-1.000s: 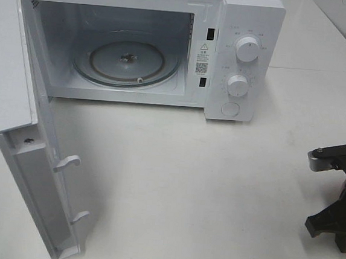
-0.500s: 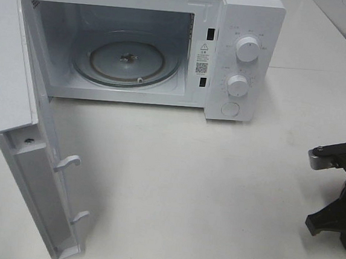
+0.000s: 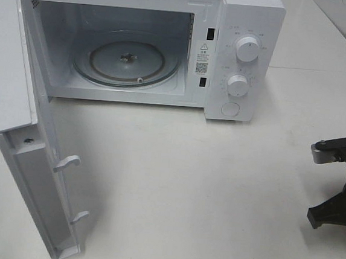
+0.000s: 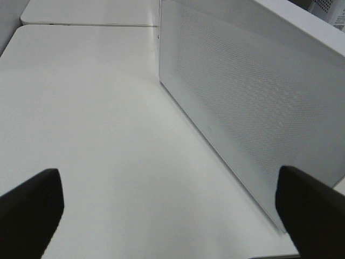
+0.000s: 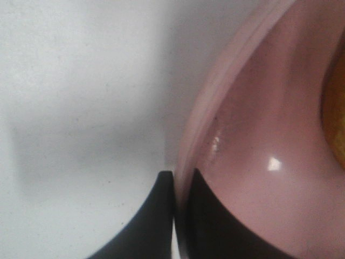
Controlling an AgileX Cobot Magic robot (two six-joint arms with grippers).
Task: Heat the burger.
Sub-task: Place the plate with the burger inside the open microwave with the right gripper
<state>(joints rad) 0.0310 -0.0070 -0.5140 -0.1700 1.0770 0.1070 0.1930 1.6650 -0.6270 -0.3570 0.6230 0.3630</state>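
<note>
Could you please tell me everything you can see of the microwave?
The microwave is white and stands at the back of the white table. Its door is swung wide open to the left, two latch hooks showing. Inside lies a bare round glass turntable. The right-hand panel carries two round knobs and a button below them.

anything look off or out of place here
Nothing stands out. The microwave sits square on the table, its door swung wide and the glass turntable lying flat and bare inside. No spills show. The right gripper is pinched on the pink plate at its rim.
</note>
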